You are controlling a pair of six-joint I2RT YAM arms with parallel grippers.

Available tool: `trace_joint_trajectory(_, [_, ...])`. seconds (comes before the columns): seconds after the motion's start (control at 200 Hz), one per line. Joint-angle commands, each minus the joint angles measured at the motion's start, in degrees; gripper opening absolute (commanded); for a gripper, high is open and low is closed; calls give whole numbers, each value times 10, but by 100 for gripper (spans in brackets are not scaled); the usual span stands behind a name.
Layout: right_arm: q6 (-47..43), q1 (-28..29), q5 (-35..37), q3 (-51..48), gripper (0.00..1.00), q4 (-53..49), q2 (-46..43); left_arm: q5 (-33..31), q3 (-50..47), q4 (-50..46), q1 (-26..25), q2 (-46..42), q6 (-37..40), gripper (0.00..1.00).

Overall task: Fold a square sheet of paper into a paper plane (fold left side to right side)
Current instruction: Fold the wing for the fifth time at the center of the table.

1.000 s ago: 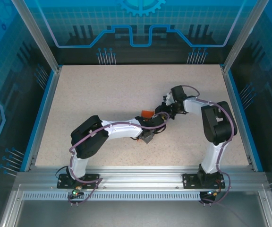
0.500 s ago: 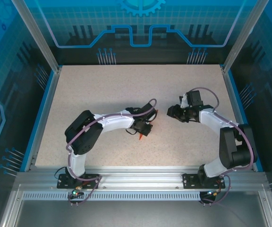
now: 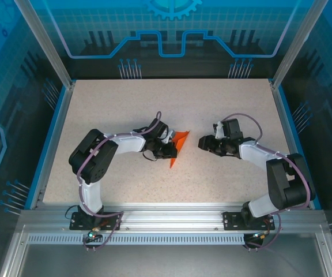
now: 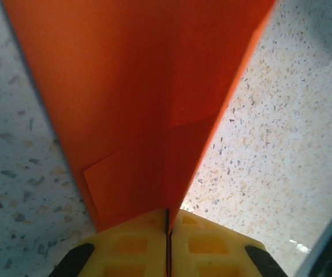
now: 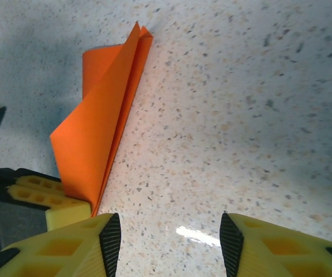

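Observation:
The square sheet of paper (image 3: 181, 140) is bright orange and folded into a slim pointed shape with a centre crease, its tip (image 3: 172, 165) pointing toward the near edge. My left gripper (image 3: 169, 149) is shut on its left edge. In the left wrist view the yellow fingers (image 4: 131, 242) press together on the folded paper (image 4: 143, 86), which fans out ahead of them. My right gripper (image 3: 203, 142) hangs just right of the paper, open and holding nothing. In the right wrist view its jaws (image 5: 169, 239) stand apart over bare table, with the paper (image 5: 105, 121) ahead on the left.
The speckled beige table (image 3: 125, 109) has a blue rim (image 3: 51, 138) on its left and right sides. An aluminium rail (image 3: 172, 216) runs along the near edge by the arm bases. The left gripper's yellow fingers (image 5: 45, 199) show in the right wrist view.
The right gripper has opened and pulled back to the right. The left gripper has closed on the paper and turned, so more of the paper now shows.

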Motion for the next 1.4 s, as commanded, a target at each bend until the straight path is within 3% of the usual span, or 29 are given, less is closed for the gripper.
trace_joint_trajectory(0.0, [19, 21, -3, -6, 51, 52, 4, 67, -27, 86, 11, -21, -66, 7])
trace_joint_trajectory(0.57, [91, 100, 4, 36, 51, 176, 111, 103, -129, 270, 46, -24, -196, 5])
trace_joint_trajectory(1.396, [122, 126, 19, 150, 44, 115, 231, 110, -142, 296, 51, -13, -224, 6])
